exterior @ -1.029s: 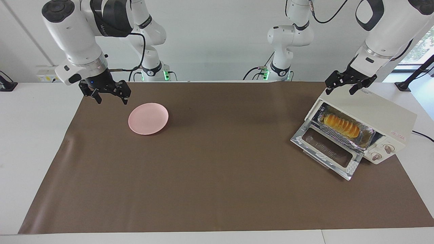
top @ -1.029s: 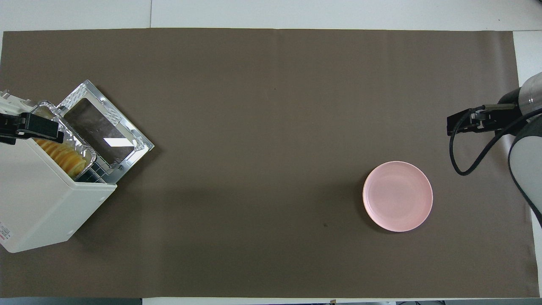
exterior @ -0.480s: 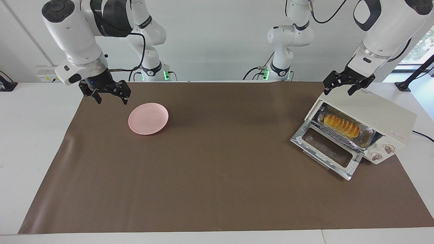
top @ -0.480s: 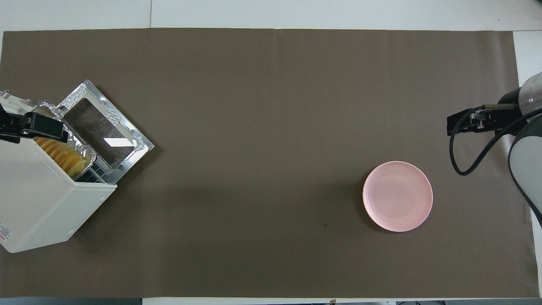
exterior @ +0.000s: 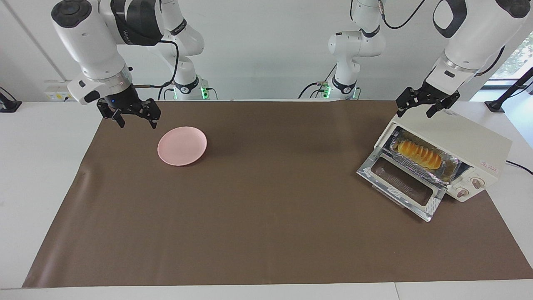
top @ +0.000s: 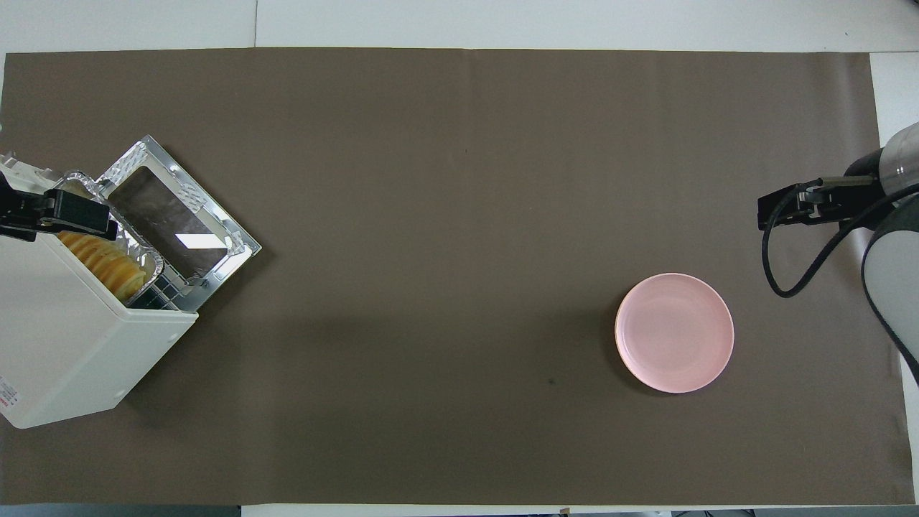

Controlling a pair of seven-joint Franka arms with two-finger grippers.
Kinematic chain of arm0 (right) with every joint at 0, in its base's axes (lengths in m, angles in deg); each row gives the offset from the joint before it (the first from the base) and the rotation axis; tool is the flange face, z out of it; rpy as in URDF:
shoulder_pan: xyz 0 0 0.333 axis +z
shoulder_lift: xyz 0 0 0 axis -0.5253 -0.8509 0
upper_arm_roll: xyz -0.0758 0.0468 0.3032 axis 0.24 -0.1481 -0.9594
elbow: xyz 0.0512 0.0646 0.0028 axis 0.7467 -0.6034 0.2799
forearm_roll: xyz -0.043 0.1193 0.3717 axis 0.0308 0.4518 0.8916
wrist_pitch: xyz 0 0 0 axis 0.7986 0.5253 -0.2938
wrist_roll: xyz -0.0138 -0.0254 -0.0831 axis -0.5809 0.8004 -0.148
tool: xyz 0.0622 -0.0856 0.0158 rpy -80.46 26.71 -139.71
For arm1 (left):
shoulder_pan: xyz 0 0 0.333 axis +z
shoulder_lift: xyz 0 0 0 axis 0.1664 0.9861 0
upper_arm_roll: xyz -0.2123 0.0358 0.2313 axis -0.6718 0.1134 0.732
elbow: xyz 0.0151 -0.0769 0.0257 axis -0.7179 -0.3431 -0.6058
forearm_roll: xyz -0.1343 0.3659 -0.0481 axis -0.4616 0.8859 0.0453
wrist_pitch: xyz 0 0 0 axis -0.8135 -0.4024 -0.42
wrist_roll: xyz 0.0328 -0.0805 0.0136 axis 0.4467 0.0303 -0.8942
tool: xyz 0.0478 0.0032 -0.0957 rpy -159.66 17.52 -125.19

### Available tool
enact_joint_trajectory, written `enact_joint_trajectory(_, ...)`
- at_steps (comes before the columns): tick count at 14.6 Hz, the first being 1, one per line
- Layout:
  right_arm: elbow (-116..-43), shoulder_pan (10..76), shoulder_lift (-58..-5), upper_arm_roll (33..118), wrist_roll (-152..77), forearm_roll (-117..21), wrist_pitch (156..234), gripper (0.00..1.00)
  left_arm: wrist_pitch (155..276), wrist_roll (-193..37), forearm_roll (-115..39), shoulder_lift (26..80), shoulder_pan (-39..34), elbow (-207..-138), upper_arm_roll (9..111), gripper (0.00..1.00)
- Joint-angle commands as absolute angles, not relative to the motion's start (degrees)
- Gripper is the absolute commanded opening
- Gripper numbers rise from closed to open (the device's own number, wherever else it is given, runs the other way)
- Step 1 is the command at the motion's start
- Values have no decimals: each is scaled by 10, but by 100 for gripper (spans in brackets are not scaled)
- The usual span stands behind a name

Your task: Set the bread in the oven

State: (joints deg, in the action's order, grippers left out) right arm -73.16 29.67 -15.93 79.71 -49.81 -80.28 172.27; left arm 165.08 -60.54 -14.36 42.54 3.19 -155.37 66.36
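The cream-white oven [exterior: 460, 137] stands at the left arm's end of the table with its glass door [exterior: 399, 184] dropped open. Inside it, the yellow-orange bread [exterior: 418, 154] lies in a crinkled foil tray [exterior: 447, 171] on the rack. From overhead the bread [top: 108, 264] shows partly under the oven [top: 64, 337] top. My left gripper [exterior: 415, 111] hangs open and empty over the oven's top edge, above the tray; in the overhead view the left gripper [top: 43, 215] covers part of the tray. My right gripper [exterior: 138, 123] waits open and empty over the mat beside the pink plate.
An empty pink plate [exterior: 182, 146] sits on the brown mat [exterior: 266, 216] toward the right arm's end, also seen from overhead as the plate [top: 675, 332]. The open door juts out onto the mat in front of the oven. White table surrounds the mat.
My left gripper has stayed at about the same height above the oven's top. The bread, tray, plate and right arm have not moved.
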Motion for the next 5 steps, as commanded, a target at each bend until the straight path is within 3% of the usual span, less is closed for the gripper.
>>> enact_joint_trajectory(1, -741, 287, -151, 789, -487, -814, 1721, 100, 1652, -598, -144, 432, 42, -1542, 656, 100)
enact_joint_trajectory(5, -741, 287, -151, 789, -487, -814, 1721, 100, 1655, -598, -145, 433, 42, -1541, 656, 100)
